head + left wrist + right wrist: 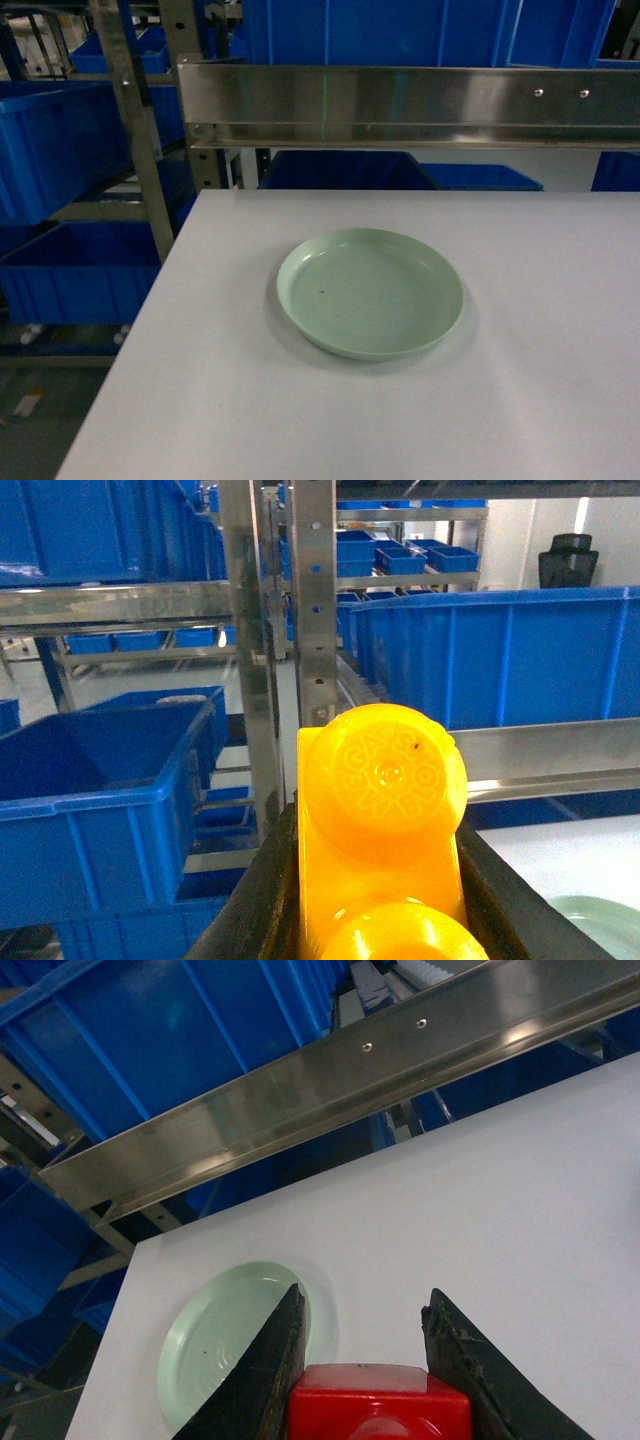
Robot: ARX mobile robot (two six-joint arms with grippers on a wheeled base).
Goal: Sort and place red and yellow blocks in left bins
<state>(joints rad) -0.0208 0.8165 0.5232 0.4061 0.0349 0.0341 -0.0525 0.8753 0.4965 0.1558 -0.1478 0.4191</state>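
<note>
Blue crates (95, 800), deep, ribbed, on steel racking at nine o'clock of the white table (300, 420). Pale green plate (370, 292), centre table (one dark speck). Yellow block (385, 830), studded, clamped in left gripper (380, 880). Red block (380, 1405), clamped in right gripper (365, 1360), above table at plate's three o'clock.

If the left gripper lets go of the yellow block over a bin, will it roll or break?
The yellow block, clamped in the left gripper, looks like rigid moulded plastic, so breaking seems unlikely. Its flat sides suggest it would tumble, then settle rather than roll. The glossy surface may be slippery.
</note>
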